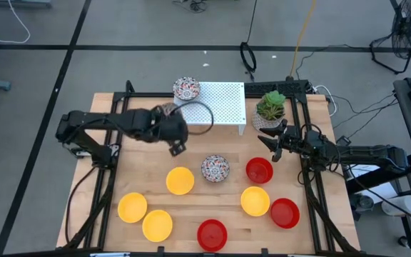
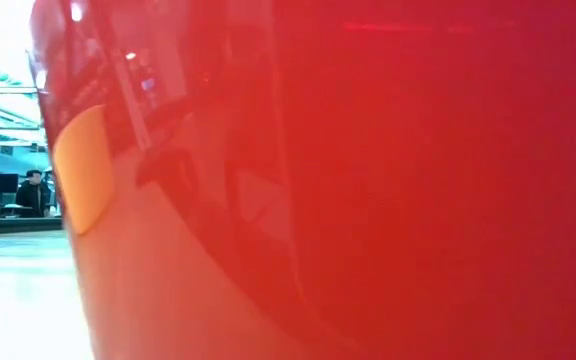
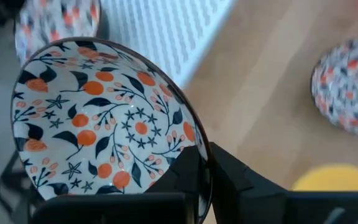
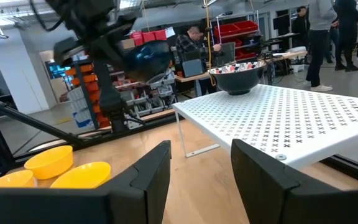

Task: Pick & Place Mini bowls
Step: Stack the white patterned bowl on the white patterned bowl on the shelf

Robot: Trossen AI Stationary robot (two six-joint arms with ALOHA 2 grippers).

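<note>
My left gripper [image 1: 185, 130] is shut on a white mini bowl with a red-and-dark pattern [image 3: 104, 118], held beside the near left corner of the white perforated shelf [image 1: 223, 103]. A second patterned bowl [image 1: 186, 88] sits on the shelf's far left corner. A third [image 1: 215, 168] rests on the table. Several yellow bowls [image 1: 180, 180] and three red ones [image 1: 259, 170] stand on the wood. My right gripper [image 1: 273, 146] is open and holds nothing. It hovers between the potted plant [image 1: 270, 107] and that red bowl. My left gripper pinches the patterned bowl by its rim [image 3: 199, 154], with one finger [image 3: 182, 177] inside the bowl and the other [image 3: 244, 183] outside. The bowl is tipped up on edge, its inside facing the wrist camera. It looks lifted clear of the table.
A red bowl [image 2: 368, 180] stands right at the low camera and fills that view. The potted plant sits at the shelf's right end. Black frame rails [image 1: 312, 193] run along both sides of the table. People stand in the room beyond [image 4: 328, 37].
</note>
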